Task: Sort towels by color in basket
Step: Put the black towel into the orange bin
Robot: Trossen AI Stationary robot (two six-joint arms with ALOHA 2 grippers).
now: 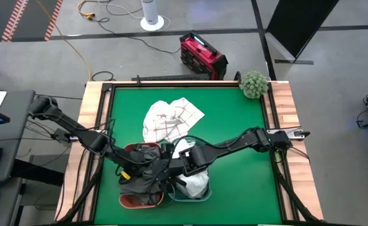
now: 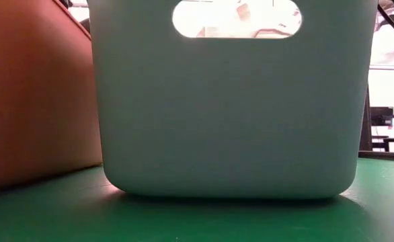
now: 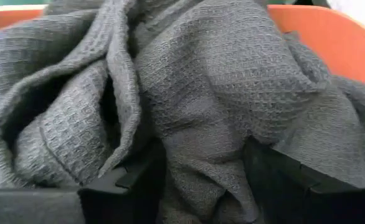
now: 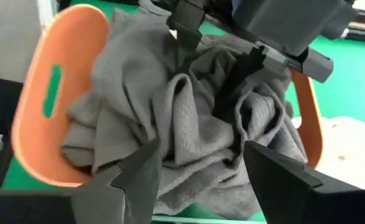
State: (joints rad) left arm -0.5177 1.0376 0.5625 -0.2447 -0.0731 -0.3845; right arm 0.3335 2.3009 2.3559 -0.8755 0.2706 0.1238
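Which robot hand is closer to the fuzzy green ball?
The right one. The right gripper is down by the baskets, far from the green ball at the table's corner. The left gripper, over the orange basket, is farther.
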